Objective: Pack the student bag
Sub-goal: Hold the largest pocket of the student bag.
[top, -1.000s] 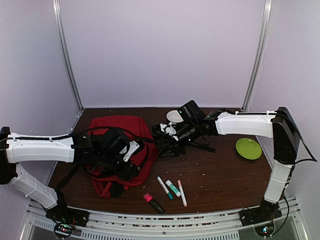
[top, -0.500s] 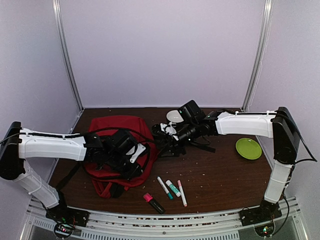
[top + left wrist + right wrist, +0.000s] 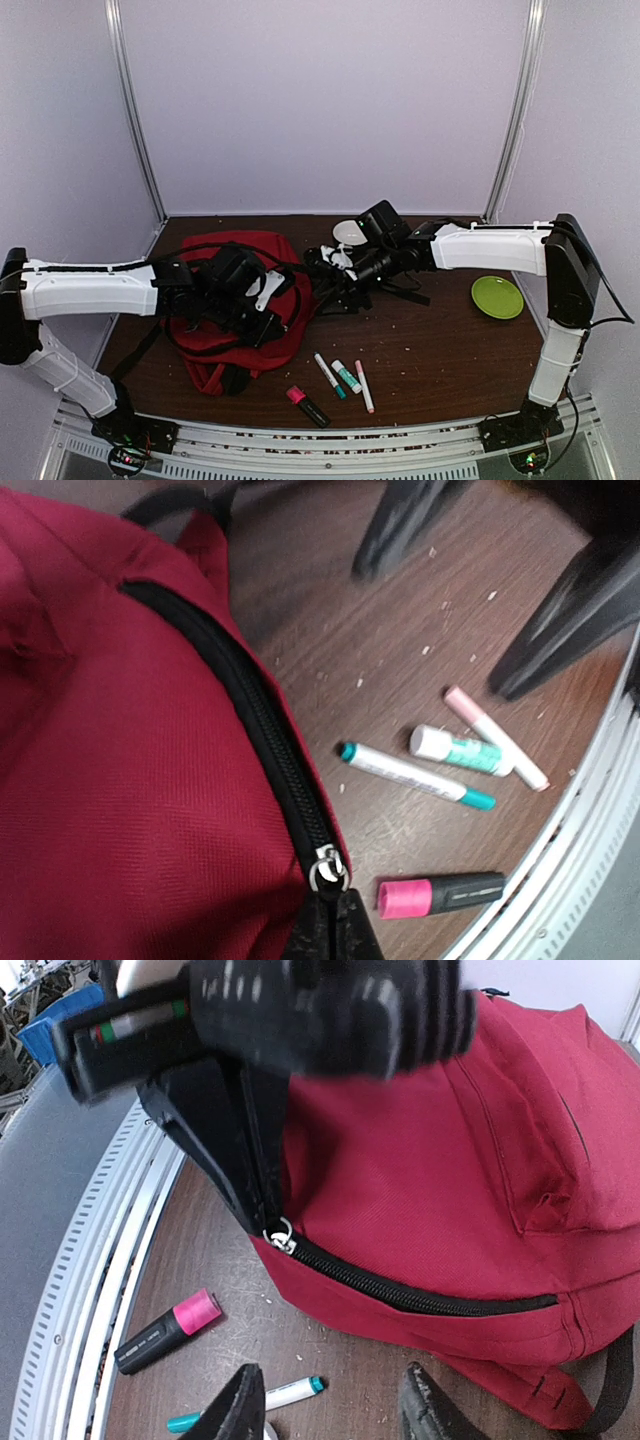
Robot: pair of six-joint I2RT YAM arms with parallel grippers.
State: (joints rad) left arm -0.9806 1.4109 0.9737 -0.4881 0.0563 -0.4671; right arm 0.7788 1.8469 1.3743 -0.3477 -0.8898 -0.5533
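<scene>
The student bag (image 3: pixel 245 248) is a red backpack lying flat at the left of the table, also seen in the left wrist view (image 3: pixel 120 780) and the right wrist view (image 3: pixel 430 1150). A black zipper (image 3: pixel 265 735) runs along its edge to a metal pull (image 3: pixel 328 868). My left gripper (image 3: pixel 335 912) is shut on that pull at the bag's near right edge (image 3: pixel 265 322). My right gripper (image 3: pixel 335 1410) stands open above the bare table beside the bag (image 3: pixel 322 272), holding nothing.
A teal-capped marker (image 3: pixel 415 776), a teal and white glue stick (image 3: pixel 462 751), a pink pen (image 3: pixel 495 737) and a pink highlighter (image 3: pixel 440 893) lie near the front rail. A green plate (image 3: pixel 497 297) is at the right. A white object (image 3: pixel 348 232) sits behind the right wrist.
My left gripper has closed onto the zipper pull and shifted slightly along the bag's edge. The right arm has stayed where it was.
</scene>
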